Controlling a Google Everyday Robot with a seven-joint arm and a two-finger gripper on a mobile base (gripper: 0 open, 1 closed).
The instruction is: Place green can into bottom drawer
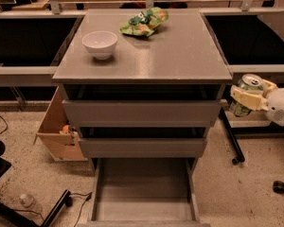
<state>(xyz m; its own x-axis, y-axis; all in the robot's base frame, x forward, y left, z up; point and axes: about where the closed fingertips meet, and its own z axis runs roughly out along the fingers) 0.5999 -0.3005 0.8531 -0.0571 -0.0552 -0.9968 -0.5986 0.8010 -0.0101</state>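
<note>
Now my gripper pinches the green can at three o'clock, mid-carry. Next, I judge, it swings down toward seven o'clock, over the open bottom drawer.

Gripper is off the cabinet's right side, about level w/ the top drawer, fingers clamped round the green can, which is near upright. Bottom drawer is pulled out at the base, well apart from the can, lower & to its left. On the cabinet top: white bowl front-left, snack bag at the back; cardboard box on the floor by the left side.
</note>
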